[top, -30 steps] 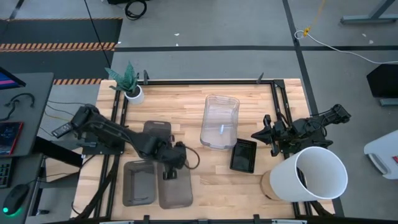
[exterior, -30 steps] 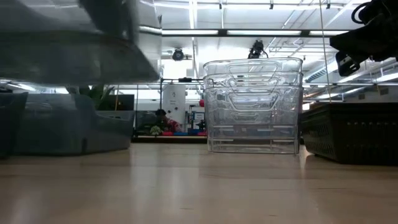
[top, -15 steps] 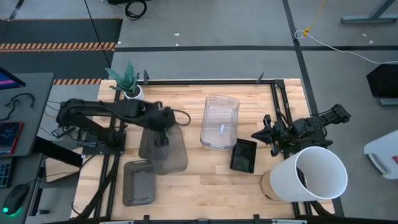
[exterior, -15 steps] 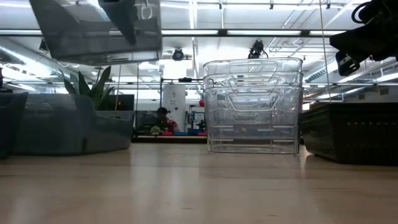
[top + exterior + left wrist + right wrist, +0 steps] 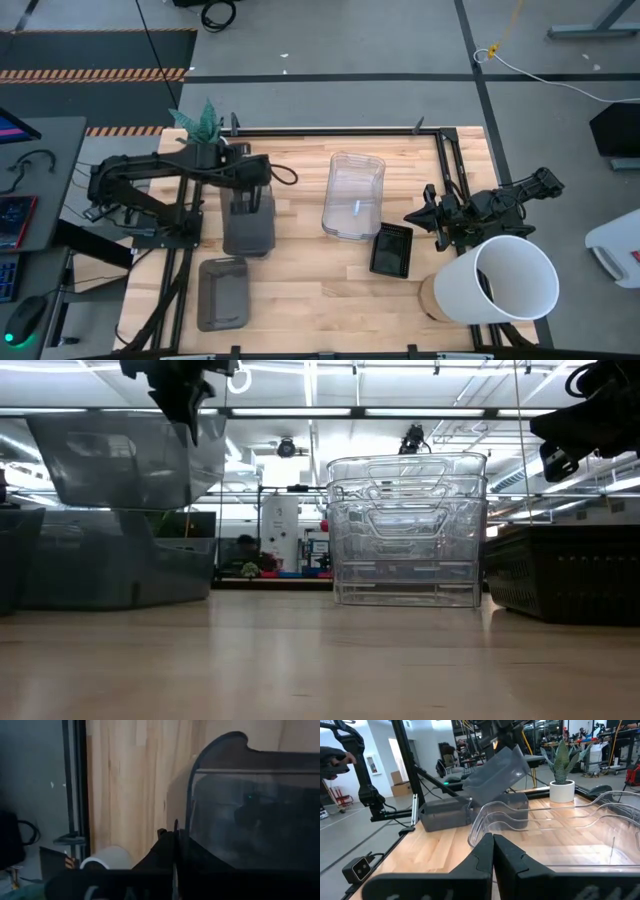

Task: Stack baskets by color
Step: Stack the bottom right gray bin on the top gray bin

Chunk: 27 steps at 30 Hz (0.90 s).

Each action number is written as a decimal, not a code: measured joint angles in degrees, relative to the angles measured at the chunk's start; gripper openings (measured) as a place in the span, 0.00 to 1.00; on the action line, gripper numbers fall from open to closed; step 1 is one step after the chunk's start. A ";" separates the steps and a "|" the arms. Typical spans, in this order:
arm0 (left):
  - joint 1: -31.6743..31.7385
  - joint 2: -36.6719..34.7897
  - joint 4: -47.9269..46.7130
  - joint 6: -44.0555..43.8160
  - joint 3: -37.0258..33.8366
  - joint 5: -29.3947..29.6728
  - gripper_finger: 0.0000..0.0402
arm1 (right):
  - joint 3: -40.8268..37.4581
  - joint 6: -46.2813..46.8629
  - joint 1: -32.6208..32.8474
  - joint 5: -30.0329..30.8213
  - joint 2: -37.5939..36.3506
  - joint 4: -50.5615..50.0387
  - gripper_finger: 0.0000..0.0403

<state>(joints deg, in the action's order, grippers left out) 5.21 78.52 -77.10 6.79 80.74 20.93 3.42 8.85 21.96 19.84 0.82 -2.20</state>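
The big white bucket (image 5: 508,282) hides part of the counter (image 5: 330,290) under it. The black basket (image 5: 570,572) is cut off by the low view's edge.

**Greys, Clears and Black on Pale Wood**

Smoky dark grey on the lifted basket (image 5: 249,225) and the grey basket (image 5: 222,292) lying lower down. Clear, colourless plastic across the stacked transparent baskets (image 5: 353,196). Black, perforated, on the small basket (image 5: 391,249). Plain white for the big bucket (image 5: 505,280) and plant pot (image 5: 216,151), green for its leaves. Pale striped wood across the table (image 5: 330,285), black along its frame.
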 joint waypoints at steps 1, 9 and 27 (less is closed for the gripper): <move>0.36 0.00 -0.04 1.47 -0.01 0.01 0.01 | 0.00 0.02 0.02 0.00 0.02 0.02 0.04; 1.91 0.58 -0.37 6.34 -0.30 -1.36 0.01 | 0.00 0.00 0.02 0.00 0.02 0.00 0.04; 2.51 0.61 5.62 7.45 -9.30 -9.27 0.01 | 0.00 0.01 0.00 0.00 0.01 0.00 0.04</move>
<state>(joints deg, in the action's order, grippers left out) 7.73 79.13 -71.48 14.24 71.45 11.65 3.42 8.86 21.96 19.84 0.84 -2.20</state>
